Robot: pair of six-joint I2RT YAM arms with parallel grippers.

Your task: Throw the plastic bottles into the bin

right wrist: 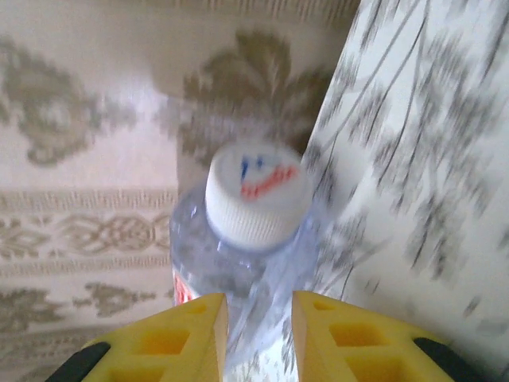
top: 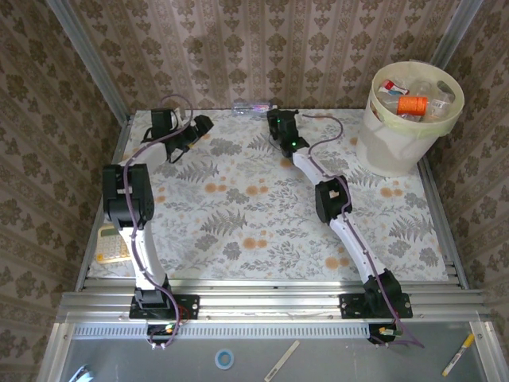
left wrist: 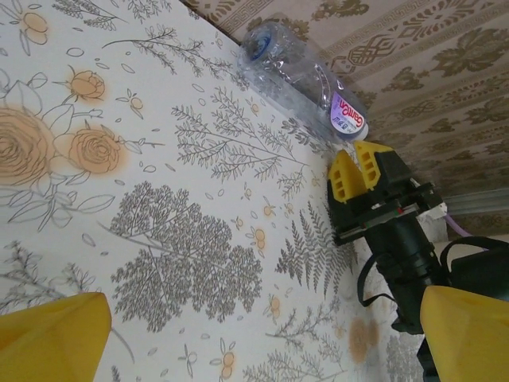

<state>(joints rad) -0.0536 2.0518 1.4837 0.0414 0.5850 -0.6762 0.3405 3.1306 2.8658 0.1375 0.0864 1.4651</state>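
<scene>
At the table's [top: 238, 239] far edge: clear plastic bottle [right wrist: 246, 239], white-capped, with right gripper close by the cap, presumably for lifting to round cream bin [top: 390, 147]; left gripper [left wrist: 262, 318] spread wide, unladen.

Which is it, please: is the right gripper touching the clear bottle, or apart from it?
Apart from it. In the right wrist view the clear bottle lies beyond the yellow fingers of the right gripper, not between them.

You've got one clear bottle [top: 253, 106], white-capped, lying on its side at the table's [top: 262, 231] far edge. The cream bin [top: 390, 151], far right, upright, holds more, including an orange bottle [top: 412, 104].
</scene>
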